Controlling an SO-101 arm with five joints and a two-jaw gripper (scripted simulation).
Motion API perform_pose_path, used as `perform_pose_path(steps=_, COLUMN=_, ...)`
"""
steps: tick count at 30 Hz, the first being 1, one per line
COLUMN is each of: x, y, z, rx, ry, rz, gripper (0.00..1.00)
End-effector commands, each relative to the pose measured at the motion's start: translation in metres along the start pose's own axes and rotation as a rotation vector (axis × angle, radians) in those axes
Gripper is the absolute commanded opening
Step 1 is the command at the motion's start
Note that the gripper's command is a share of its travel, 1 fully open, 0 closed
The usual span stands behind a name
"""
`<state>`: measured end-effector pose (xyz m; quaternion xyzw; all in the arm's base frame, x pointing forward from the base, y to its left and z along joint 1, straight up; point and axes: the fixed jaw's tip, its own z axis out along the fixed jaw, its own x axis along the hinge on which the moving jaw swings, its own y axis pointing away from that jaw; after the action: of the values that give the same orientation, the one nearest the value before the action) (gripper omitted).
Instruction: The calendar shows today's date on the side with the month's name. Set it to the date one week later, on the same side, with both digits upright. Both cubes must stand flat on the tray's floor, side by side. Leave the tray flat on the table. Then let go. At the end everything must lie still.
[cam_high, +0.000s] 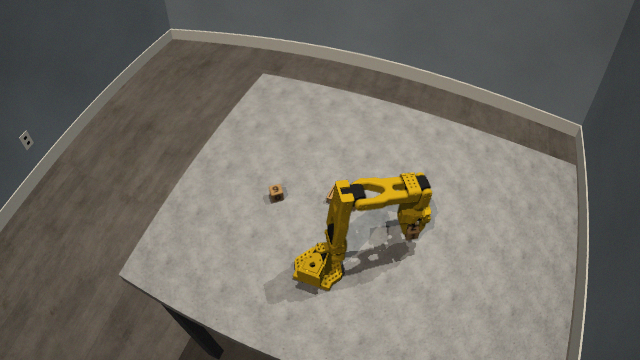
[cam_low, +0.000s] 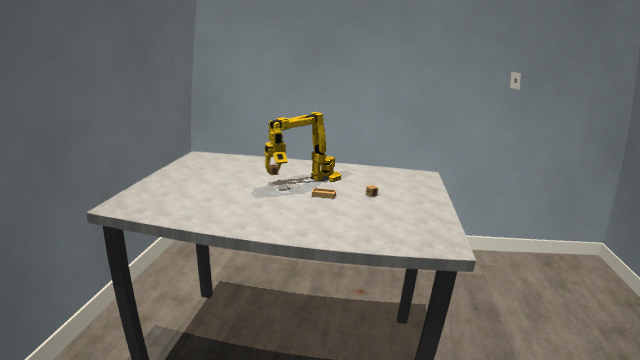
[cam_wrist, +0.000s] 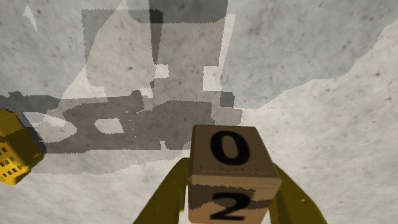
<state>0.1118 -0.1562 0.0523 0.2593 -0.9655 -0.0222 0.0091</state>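
so yeah, two number cubes (cam_high: 276, 193) (cam_low: 371, 191) (cam_wrist: 223, 150), one tray (cam_high: 330, 195) (cam_low: 324, 194), one yellow arm (cam_high: 339, 215) (cam_low: 319, 135), one counter (cam_high: 240, 150) (cam_low: 240, 215), lol

Yellow, vivid yellow from end to end on this slim arm (cam_high: 339, 215) (cam_low: 320, 137), with black, blocky motor housings (cam_high: 356, 192) (cam_low: 278, 137) breaking up the colour at the joints! Look down at the base (cam_high: 327, 285) (cam_low: 336, 177), dotted with small round holes, then up to the forearm (cam_high: 382, 202) (cam_low: 297, 121), split into two rails around an open gap. And on to the perforated wrist bracket (cam_high: 411, 183), then smooth, tapering fingers, darker olive-yellow in shadow!
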Motion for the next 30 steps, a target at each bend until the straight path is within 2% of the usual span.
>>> perform_pose_path(steps=1, x=0.001, y=-0.0066, z=-0.0169, rx=0.071, ry=-0.008, rz=-0.001, gripper=0.0)
perform_pose_path(steps=16, x=0.0, y=-0.0061, z=-0.0171, rx=0.071, ry=-0.009, rz=0.028, gripper=0.0)
perform_pose_path(steps=23, x=-0.0022, y=-0.0055, z=-0.0167, rx=0.07, ry=-0.011, rz=0.086, gripper=0.0)
perform_pose_path(steps=30, x=-0.0075, y=-0.0041, z=-0.0158, rx=0.069, ry=-0.017, rz=0.23, gripper=0.0)
